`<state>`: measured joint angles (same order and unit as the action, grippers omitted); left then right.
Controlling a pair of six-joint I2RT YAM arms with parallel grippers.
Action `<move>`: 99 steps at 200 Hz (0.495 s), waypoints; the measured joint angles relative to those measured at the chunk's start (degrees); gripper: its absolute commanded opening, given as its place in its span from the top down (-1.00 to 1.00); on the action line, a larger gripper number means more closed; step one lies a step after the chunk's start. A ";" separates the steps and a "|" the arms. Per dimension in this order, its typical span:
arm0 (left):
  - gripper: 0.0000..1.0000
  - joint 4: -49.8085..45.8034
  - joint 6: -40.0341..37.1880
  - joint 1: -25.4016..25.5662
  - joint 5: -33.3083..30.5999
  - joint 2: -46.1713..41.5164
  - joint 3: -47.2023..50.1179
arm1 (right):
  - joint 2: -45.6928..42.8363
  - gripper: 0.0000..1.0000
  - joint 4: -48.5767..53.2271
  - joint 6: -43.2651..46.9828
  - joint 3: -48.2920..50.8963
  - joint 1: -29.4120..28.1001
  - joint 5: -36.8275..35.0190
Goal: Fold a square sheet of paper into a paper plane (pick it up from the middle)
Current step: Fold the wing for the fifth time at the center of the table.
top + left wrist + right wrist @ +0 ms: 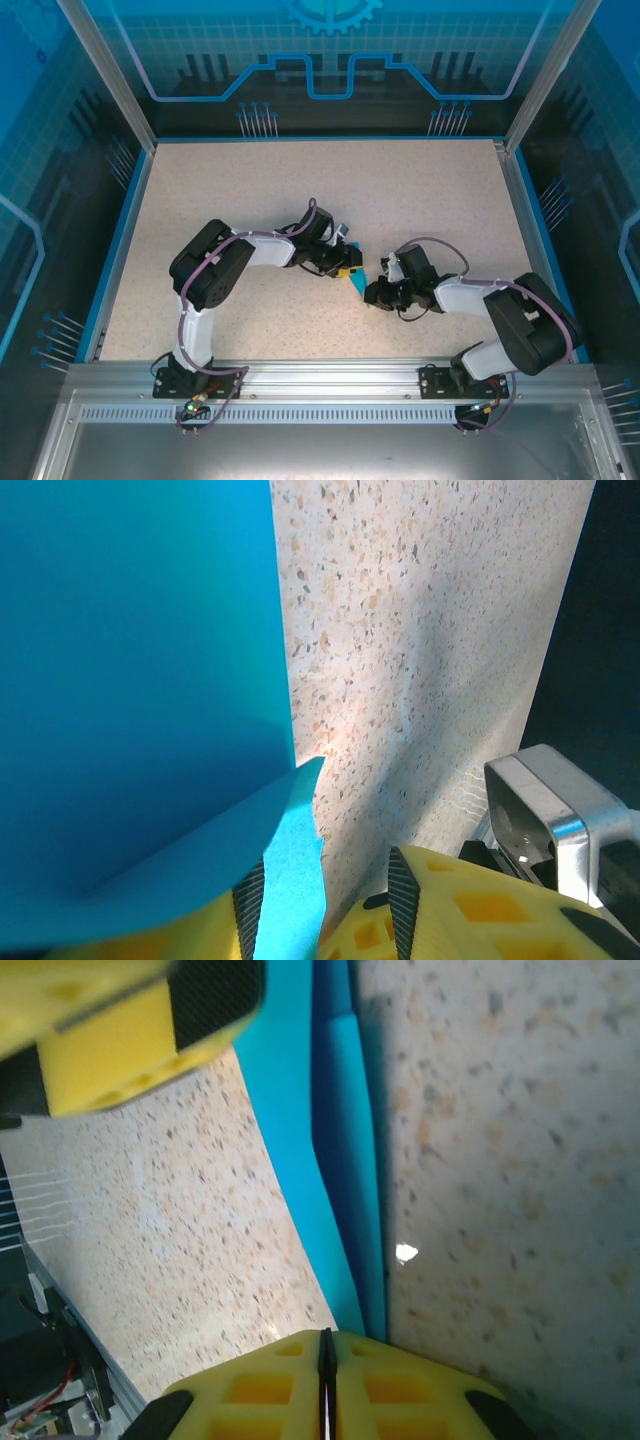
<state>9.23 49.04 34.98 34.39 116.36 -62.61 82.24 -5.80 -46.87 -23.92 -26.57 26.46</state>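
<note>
Right gripper (325,1345) is nearly shut, fingers close together at the narrow end of the folded cyan paper (345,1160). Left gripper (325,895) is partly closed, jaws apart, with a strip of the paper against one pad and a gap to the other. The paper stands on edge between the two grippers over the middle of the speckled table (420,200).

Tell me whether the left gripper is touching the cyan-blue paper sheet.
Touching. The left wrist view shows the thin cyan-blue paper sheet draped over one yellow finger of the left gripper, a strip lying against its dark pad.
</note>
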 measured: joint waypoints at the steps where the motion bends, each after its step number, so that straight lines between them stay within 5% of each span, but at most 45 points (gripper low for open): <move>1: 0.17 0.00 0.00 0.00 0.00 0.00 0.00 | -0.04 0.78 0.22 0.07 0.00 0.00 0.00; 99: 0.19 -0.63 -0.07 0.02 0.52 0.50 -0.72 | -0.74 0.79 6.86 4.46 -1.31 0.00 -1.09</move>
<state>8.60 48.97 35.00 34.92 116.86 -63.33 81.49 1.06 -42.41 -25.23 -26.57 25.36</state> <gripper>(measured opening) 0.408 0.106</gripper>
